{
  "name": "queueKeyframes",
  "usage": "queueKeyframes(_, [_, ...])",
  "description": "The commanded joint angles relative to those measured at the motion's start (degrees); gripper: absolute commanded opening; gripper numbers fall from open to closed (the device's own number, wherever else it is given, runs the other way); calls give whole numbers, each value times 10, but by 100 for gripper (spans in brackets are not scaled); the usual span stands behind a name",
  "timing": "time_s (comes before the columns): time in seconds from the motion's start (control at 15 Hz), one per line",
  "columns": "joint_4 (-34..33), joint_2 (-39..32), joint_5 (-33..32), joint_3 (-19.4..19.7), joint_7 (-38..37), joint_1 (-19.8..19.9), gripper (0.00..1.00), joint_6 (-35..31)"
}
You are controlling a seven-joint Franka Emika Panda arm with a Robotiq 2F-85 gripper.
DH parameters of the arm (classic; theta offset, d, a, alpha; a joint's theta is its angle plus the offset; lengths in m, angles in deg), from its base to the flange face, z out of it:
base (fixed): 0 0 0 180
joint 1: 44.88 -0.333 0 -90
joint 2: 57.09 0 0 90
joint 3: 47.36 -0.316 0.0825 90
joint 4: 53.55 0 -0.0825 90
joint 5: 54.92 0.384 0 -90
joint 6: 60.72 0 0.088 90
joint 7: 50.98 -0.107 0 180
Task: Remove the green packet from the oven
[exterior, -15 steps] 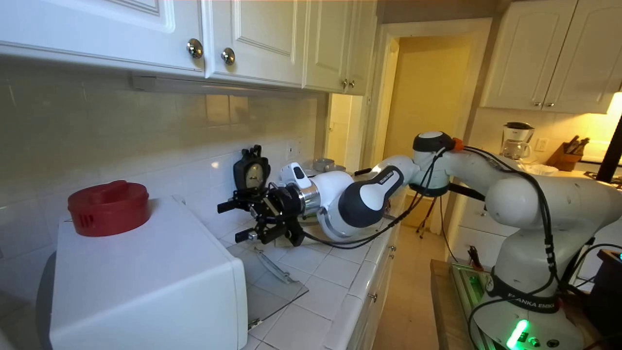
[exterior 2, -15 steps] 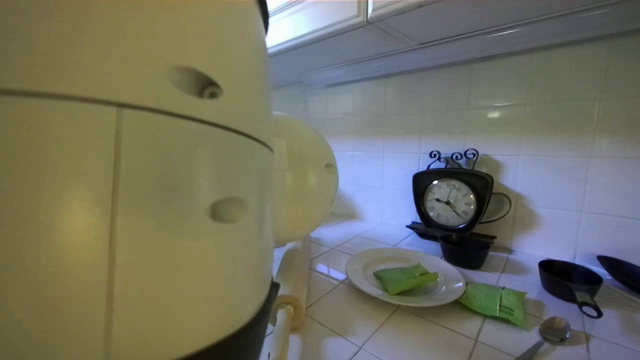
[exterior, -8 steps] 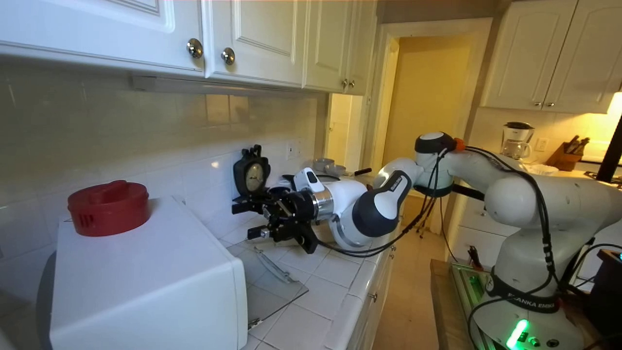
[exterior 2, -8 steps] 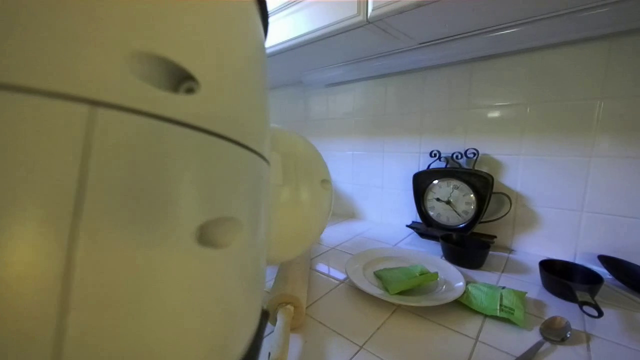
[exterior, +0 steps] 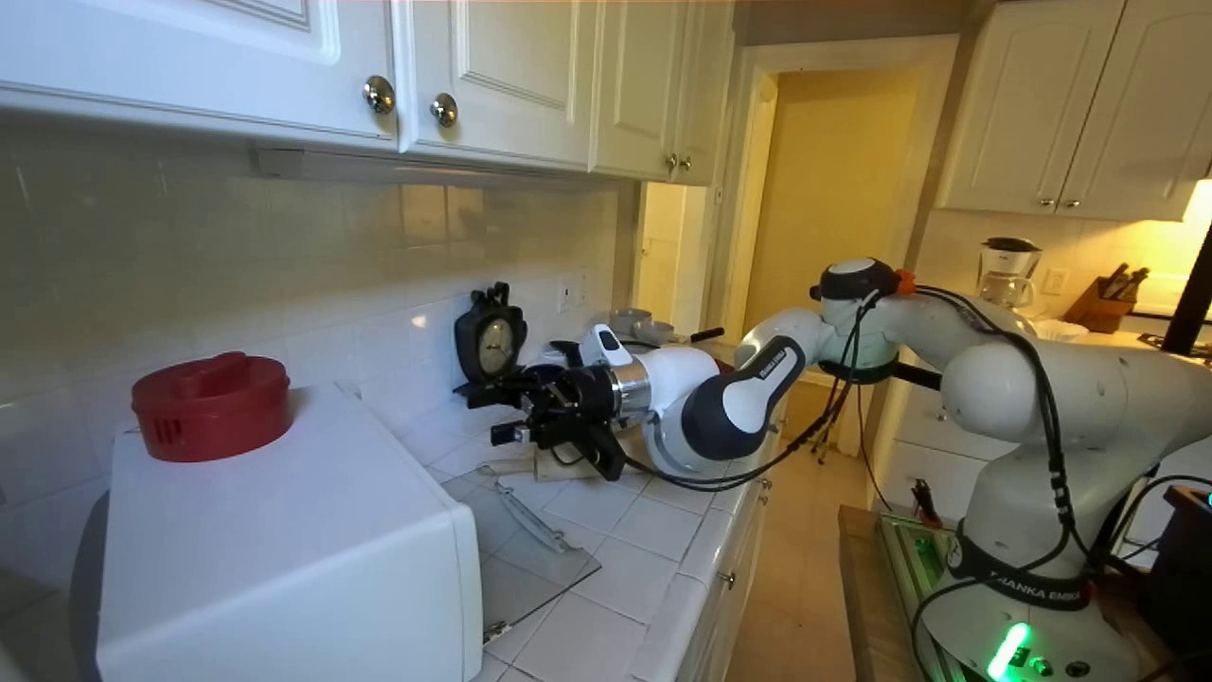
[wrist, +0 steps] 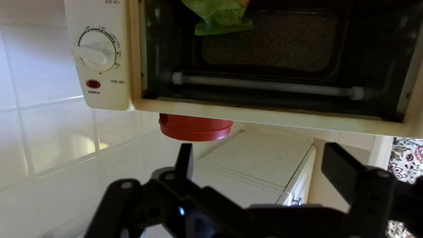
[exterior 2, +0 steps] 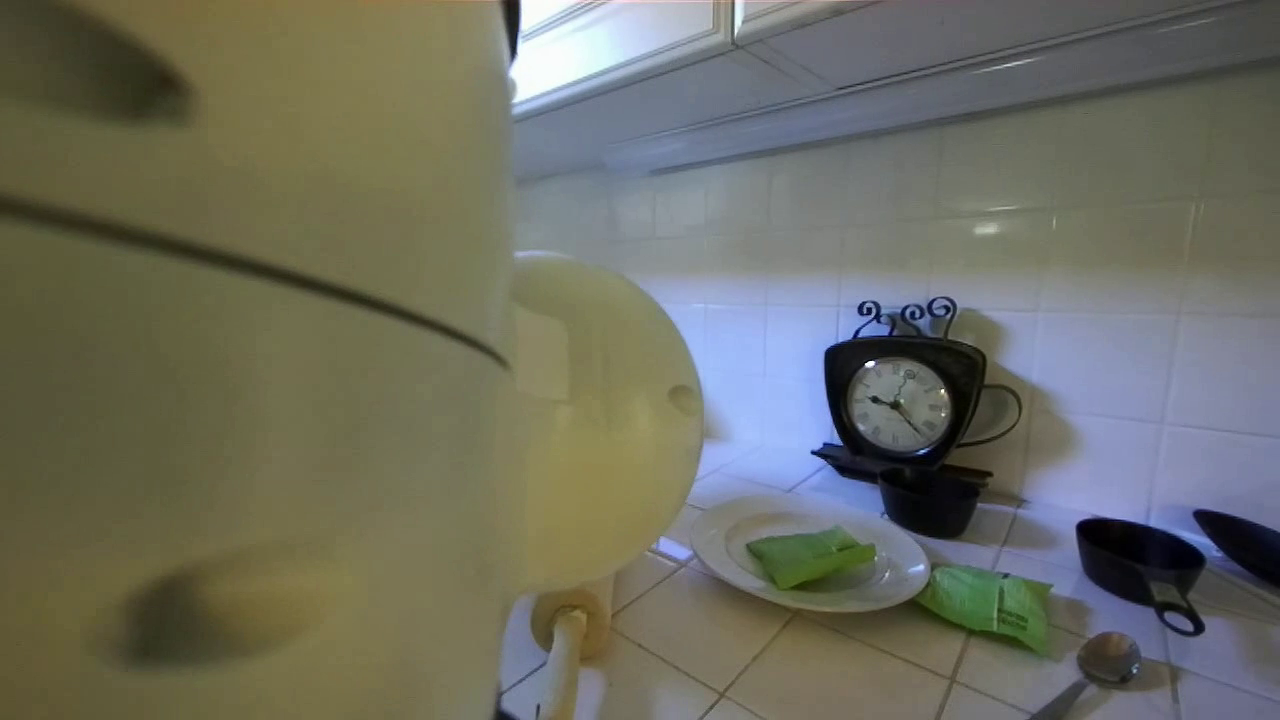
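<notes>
The white oven [exterior: 284, 530] stands on the counter in an exterior view, its glass door [exterior: 530, 559] swung down open over the tiles. The wrist picture is upside down and shows the oven's open front [wrist: 264, 116]. A green packet [wrist: 224, 18] lies inside the dark cavity, near the control-knob side, partly cut off by the frame edge. My gripper [exterior: 485, 413] is outside the oven, above and beyond the open door, apart from the packet. Its two fingers [wrist: 259, 152] are wide apart with nothing between them.
A red container [exterior: 213, 405] sits on the oven top. A black clock [exterior 2: 902, 405] stands by the wall. A white plate [exterior 2: 720, 545] holds a green packet [exterior 2: 808, 557]; another green packet [exterior 2: 990, 603] lies beside it. Small black pans [exterior 2: 1140, 560] and a spoon [exterior 2: 1108, 660] lie near. Wall cabinets [exterior: 511, 76] hang above.
The gripper has drawn back from the oven, to the right in an exterior view. The arm has shifted too. The oven and packets on the counter have not moved.
</notes>
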Motion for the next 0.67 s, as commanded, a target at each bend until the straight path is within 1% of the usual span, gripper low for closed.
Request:
queueKeyframes(0.0, [-57, 0, -47, -6, -100, -48, 100, 36])
queueKeyframes(0.13, [-78, 0, -55, -7, -130, -73, 100, 50])
queueKeyframes(0.33, [-106, 1, -67, 1, -154, -108, 100, 42])
queueKeyframes(0.4, [-113, 1, -73, 6, -161, -117, 100, 35])
queueKeyframes(0.6, [-129, 1, -89, 24, -175, -125, 100, 13])
